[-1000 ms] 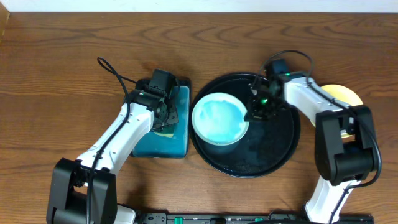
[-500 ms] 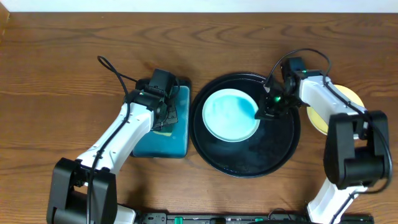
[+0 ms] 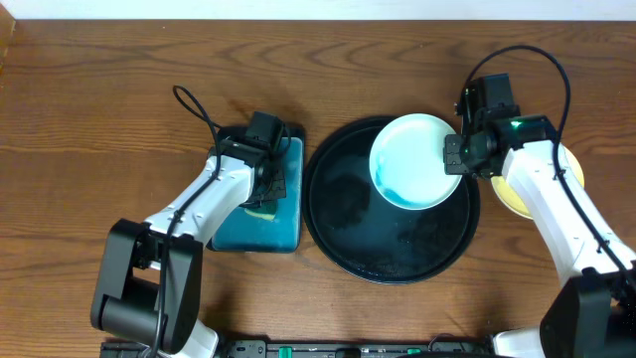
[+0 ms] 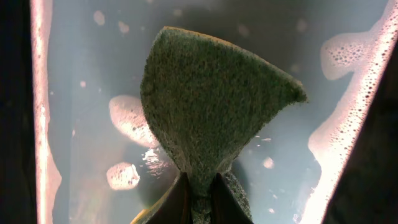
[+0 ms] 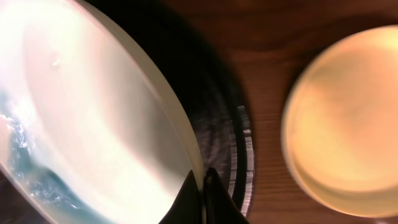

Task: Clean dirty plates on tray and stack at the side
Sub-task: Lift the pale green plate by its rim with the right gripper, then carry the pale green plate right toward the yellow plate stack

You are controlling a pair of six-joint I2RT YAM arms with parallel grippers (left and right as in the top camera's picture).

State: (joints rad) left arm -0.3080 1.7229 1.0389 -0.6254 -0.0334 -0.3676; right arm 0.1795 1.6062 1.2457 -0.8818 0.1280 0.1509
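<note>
Shifted from the tray's (image 3: pixel 358 254) nine o'clock to its two o'clock, the mint plate (image 3: pixel 417 159) sits tilted, my right end effector (image 3: pixel 455 157) pinched shut on its three o'clock rim. Light, stiff and wet, I judge it slippery there. Meanwhile my left end effector (image 3: pixel 260 189) clamps the sponge (image 4: pixel 211 106).

Left of tray (image 3: pixel 348 204) bare (plate (image 3: pixel 415 159) crowds right).
</note>
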